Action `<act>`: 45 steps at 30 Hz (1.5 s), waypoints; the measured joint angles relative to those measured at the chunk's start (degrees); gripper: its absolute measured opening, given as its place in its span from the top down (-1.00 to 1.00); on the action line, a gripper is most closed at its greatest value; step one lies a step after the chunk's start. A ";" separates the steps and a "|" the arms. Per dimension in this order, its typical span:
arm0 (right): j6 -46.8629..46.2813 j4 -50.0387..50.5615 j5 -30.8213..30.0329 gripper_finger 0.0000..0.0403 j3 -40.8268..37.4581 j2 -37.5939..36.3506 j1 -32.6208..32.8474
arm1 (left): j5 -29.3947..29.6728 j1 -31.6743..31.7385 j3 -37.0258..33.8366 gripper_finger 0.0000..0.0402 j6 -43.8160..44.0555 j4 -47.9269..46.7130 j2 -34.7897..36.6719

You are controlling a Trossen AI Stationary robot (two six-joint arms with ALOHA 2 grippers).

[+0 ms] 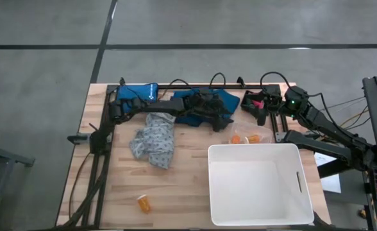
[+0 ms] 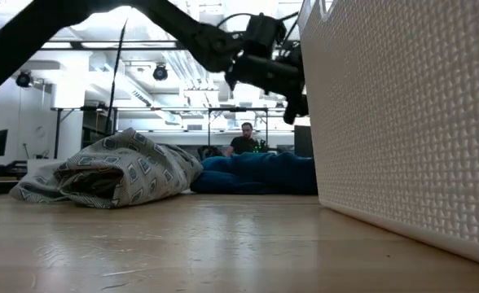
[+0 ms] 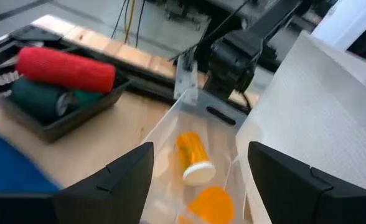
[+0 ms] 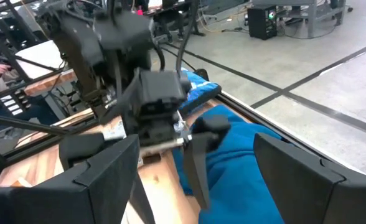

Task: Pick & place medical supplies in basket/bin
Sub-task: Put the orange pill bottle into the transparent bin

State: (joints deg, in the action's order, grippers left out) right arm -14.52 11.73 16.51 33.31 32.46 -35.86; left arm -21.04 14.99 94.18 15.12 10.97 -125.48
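Left gripper (image 1: 226, 122), seen from above, hangs over the far middle of the wooden table (image 1: 188, 192) with its fingers (image 3: 128, 180) spread apart and nothing between them; directly beyond them the left wrist view shows a clear plastic container (image 3: 198, 155) holding two small orange pill bottles (image 3: 194, 158).

From left to right in the overhead view: a lone orange pill bottle (image 1: 143, 203) lies near the table's front edge, well apart from everything else. A pale grey-blue patterned cloth garment (image 1: 153, 142) lies crumpled left of centre. Behind it, along the far edge, a dark teal cloth garment (image 1: 140, 91) stretches under the left arm. The clear container with its bottles (image 1: 246, 138) sits just beyond the far rim of the large white tub (image 1: 260, 186), which stands empty at the front right. A dark tray (image 1: 251, 102) at the far right holds a pink-red cylinder (image 3: 65, 68) resting beside a dark green roll (image 3: 37, 99).

Right gripper (image 1: 263, 109) hovers at the far right over that tray, fingers (image 4: 102, 171) held apart and empty; its wrist view looks across the teal cloth toward the left arm.

In the low view a person (image 2: 245, 140) sits in the room beyond the table.
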 joint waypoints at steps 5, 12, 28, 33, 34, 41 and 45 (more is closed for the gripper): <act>0.00 0.00 -0.02 -0.54 -0.01 -0.02 -0.02 | 0.02 0.56 -0.08 -0.32 -3.94 -9.22 4.65; 0.00 0.00 -0.02 -0.54 0.00 0.00 0.00 | 2.39 0.59 -0.08 -0.32 -4.56 -19.85 11.05; 0.00 0.00 -0.02 -0.54 -0.01 0.00 -0.02 | 12.78 -1.37 -0.08 -0.32 15.17 -49.64 20.40; 0.00 0.00 -0.02 -0.54 -0.01 0.00 0.00 | 12.96 -2.44 -0.08 -0.33 23.31 -61.00 21.58; 0.00 0.00 -0.02 -0.54 0.01 -0.02 -0.02 | 12.96 -2.72 -0.08 -0.33 24.80 -63.20 21.83; 0.00 0.00 -0.02 -0.54 -0.01 0.00 0.00 | 12.96 -5.69 -0.10 -0.32 28.92 -77.41 22.63; 0.00 0.00 -0.02 -0.54 0.01 0.00 0.00 | 12.96 -8.63 -0.12 -0.33 31.60 -83.34 22.63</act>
State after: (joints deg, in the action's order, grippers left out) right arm -14.52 11.73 16.49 33.32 32.47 -35.86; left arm -8.08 6.36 94.06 46.72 -72.36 -102.85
